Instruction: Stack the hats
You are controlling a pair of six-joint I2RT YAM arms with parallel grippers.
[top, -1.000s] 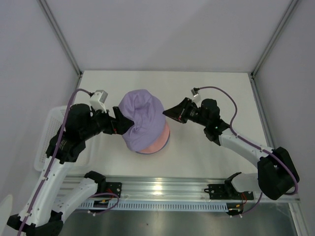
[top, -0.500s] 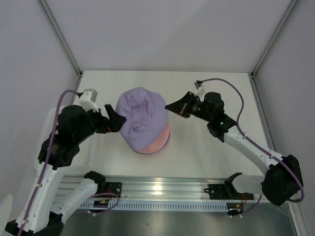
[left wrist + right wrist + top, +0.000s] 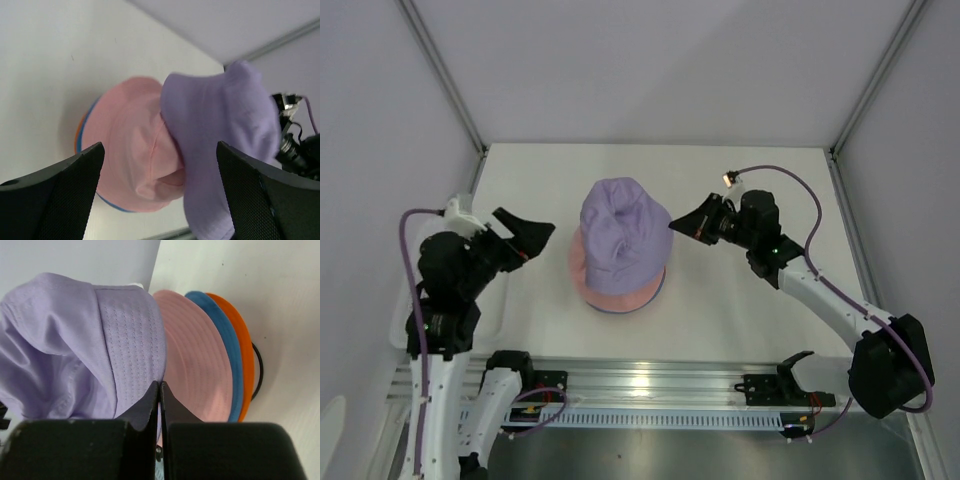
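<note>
While the left gripper (image 3: 538, 241) hangs with its fingers spread wide, well apart from the pile and towards the left edge of the worktop (image 3: 740, 170), the right gripper (image 3: 160, 387) has its fingers pressed together on the brim edge of the lavender hat (image 3: 623, 232). That hat sits crumpled and tilted on top of the pile at the middle of the worktop. It covers the crown of the pink hat (image 3: 610, 291) and leans towards the right side. Under the pink hat lie the blue hat (image 3: 226, 342) and, lowest, the orange hat (image 3: 245, 357), their brims nested one inside the other. A curve of black wire frame (image 3: 258, 371) shows beneath the orange brim. At the left edge a white mesh basket (image 3: 402, 300) lies partly beneath the left arm, and its contents cannot be made out.
</note>
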